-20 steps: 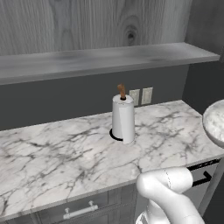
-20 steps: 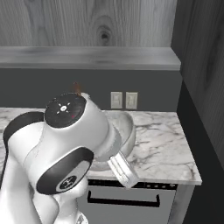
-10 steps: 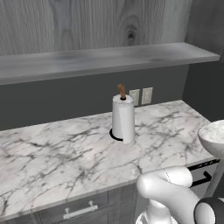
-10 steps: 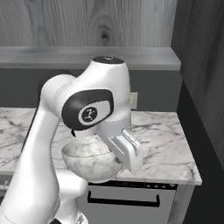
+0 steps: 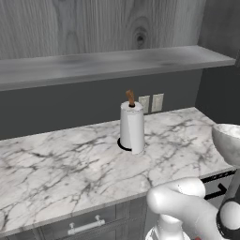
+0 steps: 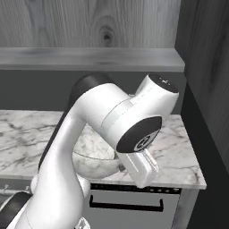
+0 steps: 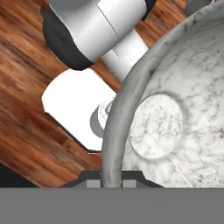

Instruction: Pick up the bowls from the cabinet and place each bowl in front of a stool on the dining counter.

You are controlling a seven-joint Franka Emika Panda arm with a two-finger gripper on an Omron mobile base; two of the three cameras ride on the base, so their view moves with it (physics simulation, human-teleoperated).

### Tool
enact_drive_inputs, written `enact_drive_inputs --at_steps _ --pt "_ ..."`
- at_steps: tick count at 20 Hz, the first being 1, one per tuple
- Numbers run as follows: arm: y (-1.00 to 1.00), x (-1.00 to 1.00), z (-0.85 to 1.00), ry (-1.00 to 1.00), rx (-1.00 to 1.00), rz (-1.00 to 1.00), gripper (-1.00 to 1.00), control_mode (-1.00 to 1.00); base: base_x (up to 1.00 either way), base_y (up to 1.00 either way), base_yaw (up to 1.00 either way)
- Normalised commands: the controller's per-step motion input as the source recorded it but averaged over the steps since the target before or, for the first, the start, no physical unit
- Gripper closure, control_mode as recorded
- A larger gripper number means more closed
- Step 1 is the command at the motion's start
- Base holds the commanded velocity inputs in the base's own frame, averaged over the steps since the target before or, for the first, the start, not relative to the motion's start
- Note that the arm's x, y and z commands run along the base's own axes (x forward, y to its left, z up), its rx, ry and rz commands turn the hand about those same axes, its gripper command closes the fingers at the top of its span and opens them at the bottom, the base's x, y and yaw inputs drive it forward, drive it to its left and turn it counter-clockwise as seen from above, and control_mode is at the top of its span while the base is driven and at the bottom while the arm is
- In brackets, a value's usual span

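My gripper (image 7: 111, 178) is shut on the rim of the white-grey marbled bowl (image 7: 175, 113), whose inside faces the hand camera. In the left base view the bowl (image 5: 227, 143) hangs at the right edge, off the end of the narrow counter. From the right base view the bowl (image 6: 96, 155) shows under my bent arm, level with the counter's front edge. The cabinet, a long grey slab shelf (image 5: 117, 63), runs above along the wood-grain panelling (image 6: 89, 58). The stool and the dining counter are out of view.
A paper towel roll (image 5: 132, 126) stands on the narrow marble counter (image 5: 61, 168) over grey drawers (image 5: 86, 226). Wall sockets (image 5: 151, 102) sit behind it. A dark tall panel (image 6: 205, 89) closes the right side. Wooden floor (image 7: 26, 131) lies below the hand.
My arm has swung round with the marbled bowl, carrying it slightly down. The paper towel roll and counter have stayed put.
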Motion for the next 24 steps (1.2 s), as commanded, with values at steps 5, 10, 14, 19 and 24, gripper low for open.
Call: enact_drive_inputs --at_steps 5,10,14,19,24 --pt "0.42 0.00 0.00 -0.03 0.00 -0.07 1.00 -1.00 0.00 0.00 0.00" --pt "0.55 0.00 -0.01 -0.09 0.00 -0.01 1.00 -1.00 0.00 0.00 0.00" --pt "0.41 0.00 0.00 -0.19 0.00 0.00 1.00 -1.00 0.00 0.00 0.00" --pt "0.64 0.00 -0.01 -0.06 -0.01 0.00 1.00 -1.00 0.00 0.00 0.00" --pt "0.35 0.00 0.00 0.00 -0.03 0.00 1.00 -1.00 0.00 0.00 0.00"
